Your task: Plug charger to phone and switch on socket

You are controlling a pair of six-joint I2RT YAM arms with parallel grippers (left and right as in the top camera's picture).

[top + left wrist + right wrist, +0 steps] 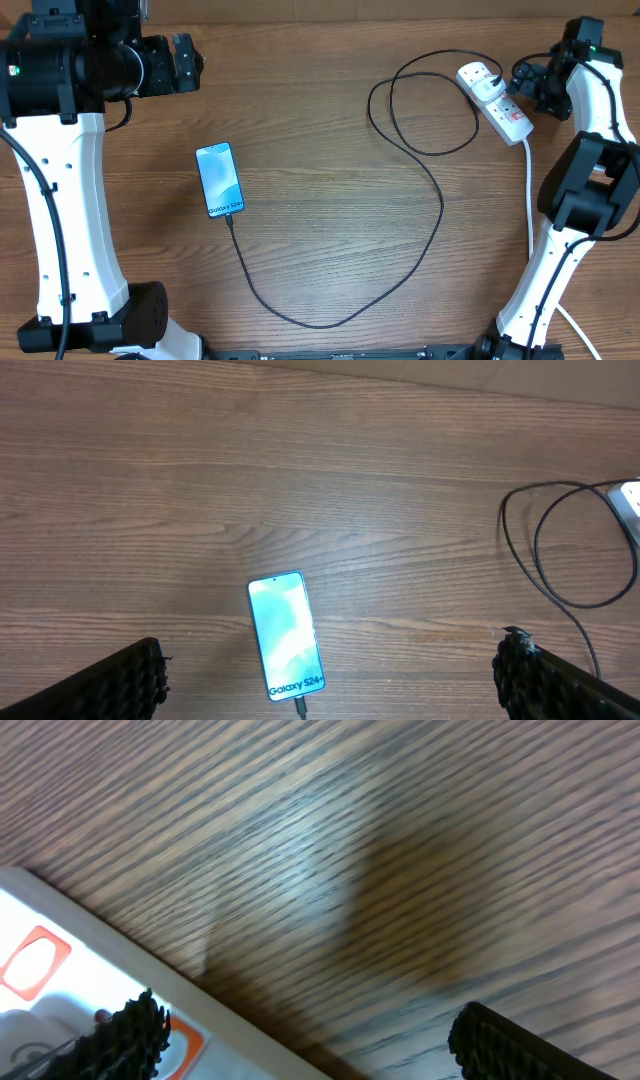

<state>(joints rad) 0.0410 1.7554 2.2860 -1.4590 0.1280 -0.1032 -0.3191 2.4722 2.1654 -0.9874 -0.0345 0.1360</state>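
The phone (220,179) lies flat on the wooden table, screen lit teal, also in the left wrist view (286,634). The black charger cable (400,245) runs from the phone's bottom end, where its connector tip (299,706) sits in the port, in a loop to the white socket strip (496,101) at the far right. My left gripper (185,60) is open, held above the table far from the phone. My right gripper (528,82) is open, just right of the strip; its left finger hovers over a red switch (35,962).
The strip's thick white lead (529,200) runs down the right side beside the right arm's base. Both arm bases stand at the near corners. Bare wood lies between phone and cable loop.
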